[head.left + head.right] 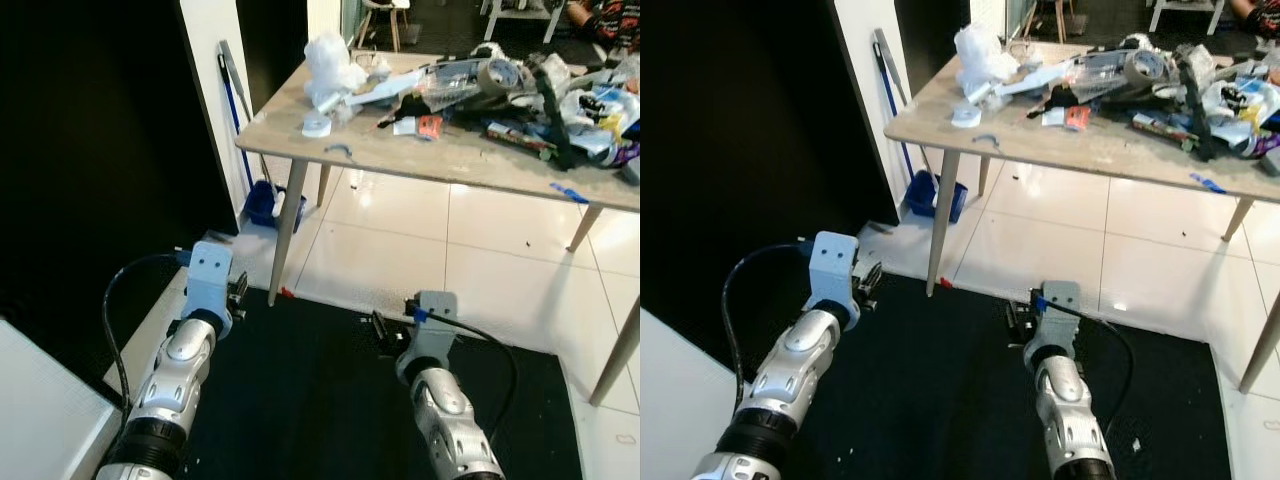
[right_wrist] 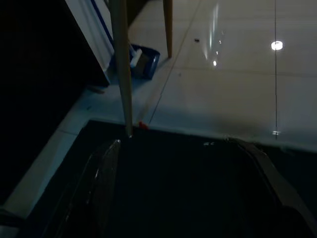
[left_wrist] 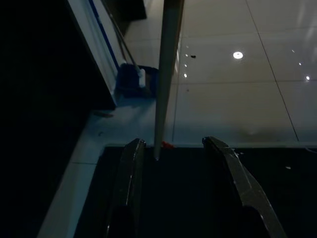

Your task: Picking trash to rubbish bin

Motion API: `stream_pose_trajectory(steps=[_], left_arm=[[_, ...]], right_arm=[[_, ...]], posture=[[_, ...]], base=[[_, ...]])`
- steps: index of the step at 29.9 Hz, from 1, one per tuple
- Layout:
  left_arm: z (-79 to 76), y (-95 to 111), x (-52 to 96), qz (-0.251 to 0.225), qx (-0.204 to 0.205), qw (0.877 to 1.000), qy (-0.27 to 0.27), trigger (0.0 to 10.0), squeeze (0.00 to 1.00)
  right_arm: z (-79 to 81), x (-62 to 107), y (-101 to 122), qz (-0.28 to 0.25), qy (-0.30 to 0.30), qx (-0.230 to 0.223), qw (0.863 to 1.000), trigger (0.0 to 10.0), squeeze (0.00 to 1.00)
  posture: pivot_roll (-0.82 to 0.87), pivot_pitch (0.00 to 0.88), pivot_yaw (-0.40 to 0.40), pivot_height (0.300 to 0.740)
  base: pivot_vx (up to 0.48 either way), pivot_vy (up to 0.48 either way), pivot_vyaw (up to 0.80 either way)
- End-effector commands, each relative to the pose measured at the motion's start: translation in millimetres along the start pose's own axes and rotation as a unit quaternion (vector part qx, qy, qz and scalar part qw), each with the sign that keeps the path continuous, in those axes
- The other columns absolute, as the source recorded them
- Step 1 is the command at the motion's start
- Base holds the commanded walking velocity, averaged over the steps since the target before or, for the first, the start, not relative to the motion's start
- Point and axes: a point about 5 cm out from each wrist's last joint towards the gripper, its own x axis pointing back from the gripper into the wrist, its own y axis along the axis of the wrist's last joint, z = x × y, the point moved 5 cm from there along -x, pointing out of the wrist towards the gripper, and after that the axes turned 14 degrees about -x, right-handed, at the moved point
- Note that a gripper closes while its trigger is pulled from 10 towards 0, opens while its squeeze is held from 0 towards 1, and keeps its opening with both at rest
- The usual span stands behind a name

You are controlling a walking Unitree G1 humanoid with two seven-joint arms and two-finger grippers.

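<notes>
The heap of trash [image 1: 480, 85], crumpled white plastic, wrappers, a roll of tape and torn packaging, lies spread over the pale wood-topped counter [image 1: 450, 160] at about one o'clock from the robot, well apart from both arms; no rubbish bin can be made out. Both arms hang low over the black floor mat [image 1: 300, 400]. The left end effector [image 3: 173, 163] has its two black fingers spread apart and holds nothing, and the right end effector [image 2: 173, 163] likewise stands wide and empty. The slim tapered counter leg [image 1: 288, 215] stands at twelve o'clock, just ahead of the left arm, with a small red scrap [image 1: 286, 293] at its foot. I judge the main risk to be a raised left arm striking that leg or the counter edge and shaking loose pieces onto the glossy white tiles [image 1: 400, 240]. A blue dustpan and broom [image 1: 268, 200] at eleven o'clock could also be kicked while stepping closer.
</notes>
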Motion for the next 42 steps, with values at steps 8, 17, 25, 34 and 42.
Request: stream_pose_trajectory(steps=[8,17,25,34,42], left_arm=[[0.3,-6,1.5,0.011,-0.004,1.0,-0.001,10.0,0.0],[1.0,-6,1.6,0.011,-0.004,1.0,-0.001,10.0,0.0],[0.8,-5,1.5,0.01,-0.003,1.0,-0.001,10.0,0.0],[16.1,10,-4.7,-0.008,0.003,1.0,0.019,10.0,0.0],[18.7,19,-5.8,-0.021,0.008,1.0,0.022,10.0,0.0]], right_arm=[[-2.2,2.1,-5,0.01,-0.002,0.001,1.0,10.0,0.0],[2.9,-1.2,6,-0.005,0.005,0.0,1.0,10.0,0.0],[7.3,-3.1,17,-0.021,0.012,-0.001,1.0,10.0,0.0],[44.1,-9.0,60,-0.08,0.099,0.046,0.991,10.0,0.0],[51.3,-8.2,63,-0.081,0.114,0.069,0.988,10.0,0.0]], posture=[[-0.02,0.114,0.094,0.74],[-0.03,0.12,0.094,0.74],[-0.03,0.12,0.093,0.74],[-0.03,0.122,0.092,0.74],[-0.03,0.13,0.092,0.74]], base=[[0.316,0.0,-0.54],[0.317,0.0,-0.12],[0.315,0.0,0.0],[0.315,0.0,0.0],[0.316,0.0,0.12]])
